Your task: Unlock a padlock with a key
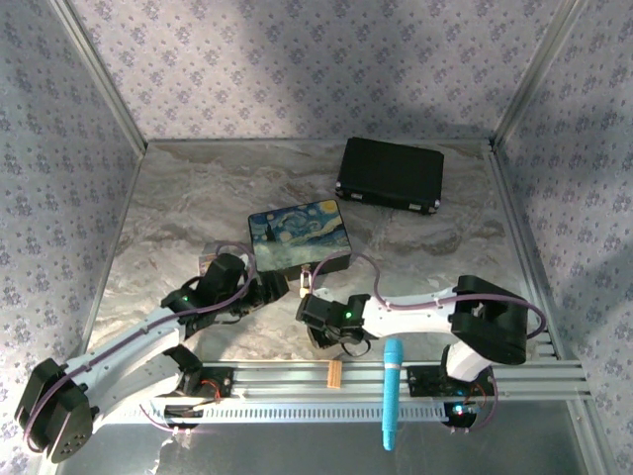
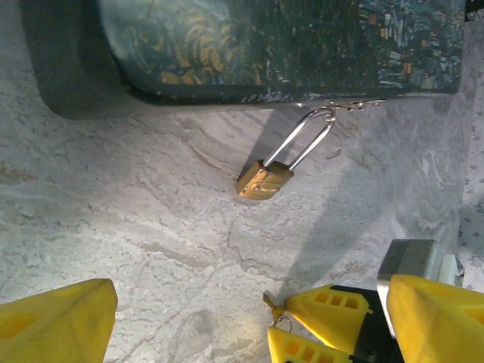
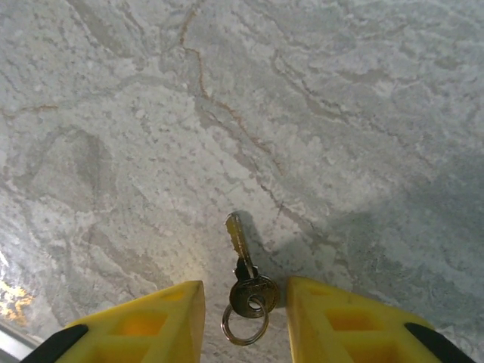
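Observation:
The padlock (image 2: 263, 180) has a brass body and a long silver shackle (image 2: 310, 136) hooked through the latch of the painted box (image 2: 249, 45); its body rests on the table. The key (image 3: 242, 261) lies flat on the marble with its ring (image 3: 245, 327) toward the wrist. My right gripper (image 3: 244, 321) is open, one yellow finger on each side of the key head with gaps showing. In the left wrist view the key tip (image 2: 269, 301) pokes out between those fingers (image 2: 325, 310). My left gripper (image 2: 242, 333) is wide open just short of the padlock, holding nothing.
The painted box (image 1: 300, 237) sits mid-table with both grippers (image 1: 277, 288) (image 1: 307, 297) meeting at its near edge. A black case (image 1: 391, 175) lies at the back right. A blue pen-like tool (image 1: 392, 391) and a small wooden piece (image 1: 334, 374) rest on the front rail.

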You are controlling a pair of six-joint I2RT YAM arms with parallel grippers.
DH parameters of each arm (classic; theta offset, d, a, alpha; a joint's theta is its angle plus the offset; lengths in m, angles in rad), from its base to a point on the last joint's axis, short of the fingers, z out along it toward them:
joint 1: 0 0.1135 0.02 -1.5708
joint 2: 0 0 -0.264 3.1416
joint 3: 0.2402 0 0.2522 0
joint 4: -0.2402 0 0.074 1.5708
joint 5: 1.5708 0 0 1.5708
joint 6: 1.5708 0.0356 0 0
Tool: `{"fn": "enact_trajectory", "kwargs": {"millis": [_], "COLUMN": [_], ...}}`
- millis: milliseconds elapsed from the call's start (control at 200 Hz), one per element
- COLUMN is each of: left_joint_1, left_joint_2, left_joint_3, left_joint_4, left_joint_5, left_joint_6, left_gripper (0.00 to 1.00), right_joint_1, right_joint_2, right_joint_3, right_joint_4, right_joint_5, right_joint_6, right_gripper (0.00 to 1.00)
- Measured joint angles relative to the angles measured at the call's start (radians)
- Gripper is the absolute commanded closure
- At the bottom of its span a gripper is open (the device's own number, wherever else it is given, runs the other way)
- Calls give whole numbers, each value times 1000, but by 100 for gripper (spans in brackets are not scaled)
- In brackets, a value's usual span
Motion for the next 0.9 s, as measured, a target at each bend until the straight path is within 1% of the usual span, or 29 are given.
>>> {"fn": "enact_trajectory", "kwargs": {"millis": [95,130,150,215,320,430,605,660,760,850,899], "left_joint_1": [0,0,0,-1,-8,-27,-82,-109,-156,-193,-217], "left_joint_2": [0,0,0,0,-2,-2,5,9,15,40,55], "left_joint_3": [-2,-3,-3,-3,-8,-39,-102,-114,-135,-147,-157], "left_joint_4": [3,5,6,9,31,105,232,264,345,421,463], "left_joint_5": [-4,-4,-4,-4,-7,-11,-27,-48,-84,-124,-152], "left_joint_6": [0,0,-1,-7,-18,-45,-86,-94,-124,-172,-209], "left_gripper": [8,8,8,9,12,16,24,28,32,38,37], "right_joint_1": [2,2,2,6,11,-6,-81,-106,-154,-196,-214], "right_joint_2": [11,17,19,24,22,-14,-117,-154,-215,-254,-267], "right_joint_3": [12,19,24,31,26,-21,-111,-134,-167,-188,-195], "right_joint_4": [-20,-32,-38,-34,0,51,93,117,162,219,239], "right_joint_5": [14,21,24,20,7,-20,-75,-92,-125,-153,-163], "right_joint_6": [7,12,22,29,34,35,37,42,57,75,82], "right_gripper": [82,84,88,93,96,97,98,98,98,98,98]}}
